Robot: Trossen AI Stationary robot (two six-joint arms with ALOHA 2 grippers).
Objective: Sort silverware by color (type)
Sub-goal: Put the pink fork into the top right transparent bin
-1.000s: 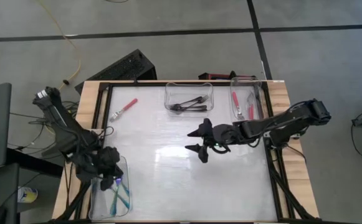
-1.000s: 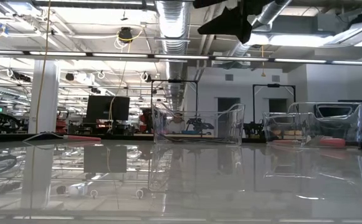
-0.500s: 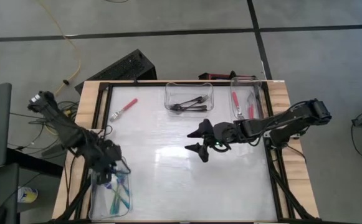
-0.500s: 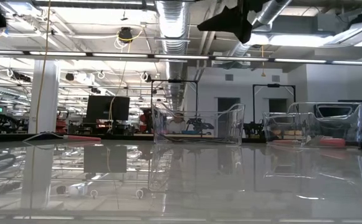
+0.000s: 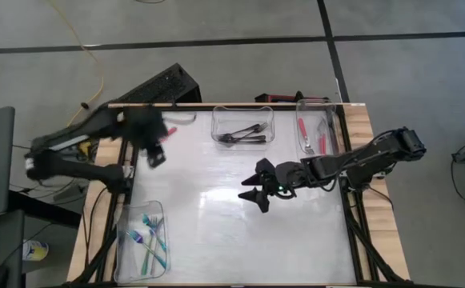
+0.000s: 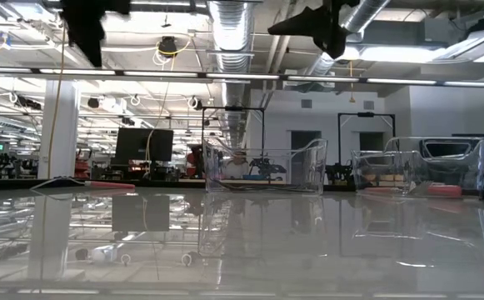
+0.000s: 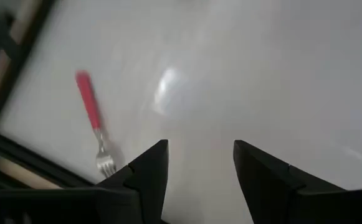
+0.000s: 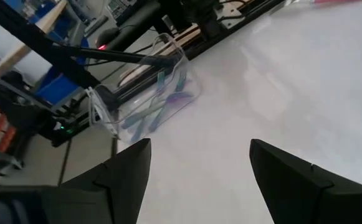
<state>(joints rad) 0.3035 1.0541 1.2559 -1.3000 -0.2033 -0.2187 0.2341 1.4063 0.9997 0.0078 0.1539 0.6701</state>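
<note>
White tabletop (image 5: 216,224) carries three clear bins: teal forks (image 5: 152,240) in the near-left bin (image 5: 125,254), dark forks (image 5: 244,134) in the far-middle bin (image 5: 216,118), red forks (image 5: 302,133) in the far-right one (image 5: 316,104). One red-handled fork (image 7: 92,121) lies loose at the far-left corner, seemingly just under the left gripper (image 7: 196,162), whose fingers are parted and empty. Mid-table, the right gripper (image 5: 258,186) hovers wide open, holding nothing.

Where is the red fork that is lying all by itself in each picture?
High view: red fork at the table's far left corner, partly under the left gripper.
Low view: a flat red streak at far left.
Left wrist view: left of the jaws.
Right wrist view: not in it.
Shared landmark: the white tabletop.
</note>
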